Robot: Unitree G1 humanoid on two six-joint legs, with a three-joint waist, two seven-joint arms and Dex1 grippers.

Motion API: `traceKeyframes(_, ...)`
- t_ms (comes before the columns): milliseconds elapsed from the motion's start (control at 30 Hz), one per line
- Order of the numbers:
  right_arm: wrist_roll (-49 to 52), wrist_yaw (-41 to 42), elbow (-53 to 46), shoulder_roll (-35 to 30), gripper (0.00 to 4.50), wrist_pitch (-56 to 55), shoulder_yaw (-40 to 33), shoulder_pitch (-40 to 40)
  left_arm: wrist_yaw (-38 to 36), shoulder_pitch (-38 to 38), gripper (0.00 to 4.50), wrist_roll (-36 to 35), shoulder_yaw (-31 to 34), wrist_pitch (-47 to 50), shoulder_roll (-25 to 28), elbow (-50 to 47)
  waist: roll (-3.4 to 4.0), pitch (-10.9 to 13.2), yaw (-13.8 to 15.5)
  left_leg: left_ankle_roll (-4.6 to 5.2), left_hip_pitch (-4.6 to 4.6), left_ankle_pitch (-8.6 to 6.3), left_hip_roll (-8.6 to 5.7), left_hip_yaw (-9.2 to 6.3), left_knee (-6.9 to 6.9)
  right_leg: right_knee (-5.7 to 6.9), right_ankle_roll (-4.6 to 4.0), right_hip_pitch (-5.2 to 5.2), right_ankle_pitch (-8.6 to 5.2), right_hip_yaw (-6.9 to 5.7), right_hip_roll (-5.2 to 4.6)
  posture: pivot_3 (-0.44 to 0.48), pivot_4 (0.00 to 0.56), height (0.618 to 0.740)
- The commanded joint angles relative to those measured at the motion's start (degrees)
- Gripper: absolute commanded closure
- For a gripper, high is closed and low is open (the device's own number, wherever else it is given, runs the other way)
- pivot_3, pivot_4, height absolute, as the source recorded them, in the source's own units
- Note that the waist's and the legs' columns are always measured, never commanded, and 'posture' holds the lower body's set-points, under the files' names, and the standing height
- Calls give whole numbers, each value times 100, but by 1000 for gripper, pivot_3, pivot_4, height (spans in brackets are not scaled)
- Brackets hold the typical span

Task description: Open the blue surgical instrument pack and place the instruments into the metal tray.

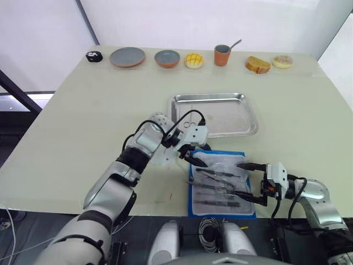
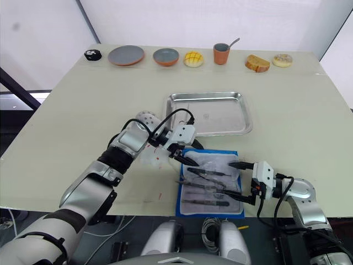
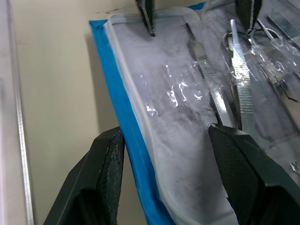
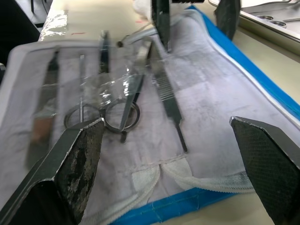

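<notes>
Left eye view: the blue surgical instrument pack (image 1: pixel 222 185) lies unfolded at the near edge of the table (image 1: pixel 77 121), its grey-white lining up and the instruments (image 1: pixel 219 182) still lying on it. The metal tray (image 1: pixel 214 114) sits just beyond the pack, toward the middle of the table, with a pair of scissors in it. The left gripper (image 1: pixel 194 157) hovers over the pack's far left corner, fingers spread and grasping nothing. The right gripper (image 1: pixel 244 179) reaches in from the pack's right side, fingers wide apart above the lining, also grasping nothing. Along the far edge stand a grey plate (image 1: pixel 127 57), a bowl (image 1: pixel 167 58) and an orange cup (image 1: pixel 222 54).

Left wrist view: the two black fingers (image 3: pixel 105 176) straddle the pack's blue border and white hem, parted, with forceps and scissors lying under clear film beyond.

Right wrist view: the right fingers (image 4: pixel 77 159) stand released on either side of the lining; scissors, forceps and other slim tools lie side by side, and the tray's rim shows past the blue edge.
</notes>
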Motion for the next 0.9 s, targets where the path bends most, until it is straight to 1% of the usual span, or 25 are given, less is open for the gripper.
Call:
traceKeyframes(33, -292, -20, 364, 40, 0, 228, 297, 284, 179, -22, 1530, -113, 126, 104, -80, -374, 0, 0, 0, 0, 0, 0, 0, 0, 0, 0, 0, 0, 0, 0, 0, 0, 150, 740)
traceKeyframes(100, -300, -25, 373, 39, 0, 229, 306, 273, 416, -81, 1530, -101, 251, 82, -89, -321, 0, 0, 0, 0, 0, 0, 0, 0, 1, 0, 0, 0, 0, 0, 0, 0, 150, 740)
traceKeyframes(200, -311, -27, 387, 39, 0, 231, 320, 254, 569, -113, 1530, -115, 369, 79, -13, -334, 0, 0, 0, 0, 1, 0, 0, 0, 1, 1, 0, 0, 0, 0, 0, 0, 150, 740)
traceKeyframes(300, -322, -17, 406, 36, 0, 229, 337, 236, 378, 24, 1530, -344, 465, 434, 132, -799, 0, 0, -2, 0, 1, 0, 0, 0, 1, 2, 0, 0, 0, 0, 1, 0, 150, 740)
traceKeyframes(433, -335, 8, 444, 34, 0, 216, 355, 219, 234, 377, 1530, -499, 375, 823, 339, -1546, 1, 0, -6, 0, 1, 0, 1, 1, 1, 2, 0, 0, 0, 1, 0, 0, 150, 740)
traceKeyframes(633, -346, 13, 469, 46, 0, 226, 371, 175, 427, 693, 1530, -393, 177, 965, 327, -1945, -1, -1, -4, 0, 3, 0, 2, 0, 1, 3, 0, 1, 0, 1, 0, 0, 150, 740)
traceKeyframes(700, -350, 17, 475, 41, 0, 223, 369, 178, 462, 731, 2040, -386, 150, 998, 326, -2016, -1, -1, -3, 0, 3, 0, 3, 1, 1, 3, 0, 1, 0, 2, 0, 0, 150, 740)
traceKeyframes(733, -351, 18, 472, 39, 0, 225, 367, 184, 474, 749, 2401, -380, 133, 1003, 333, -2053, -1, -1, -3, 0, 3, 0, 3, 1, 1, 3, 0, 1, 0, 2, 0, 0, 150, 740)
traceKeyframes(767, -351, 19, 472, 37, 0, 226, 365, 186, 486, 762, 2647, -370, 120, 1003, 337, -2074, -1, -1, -3, 0, 3, 0, 3, 1, 1, 3, 0, 1, 0, 2, 0, 0, 150, 740)
traceKeyframes(900, -355, 19, 493, 41, 0, 225, 362, 178, 546, 809, 2647, -222, 4, 805, 400, -2039, -1, -2, -3, 0, 3, 0, 2, 1, 1, 3, -1, 1, 0, 3, 0, 0, 150, 740)
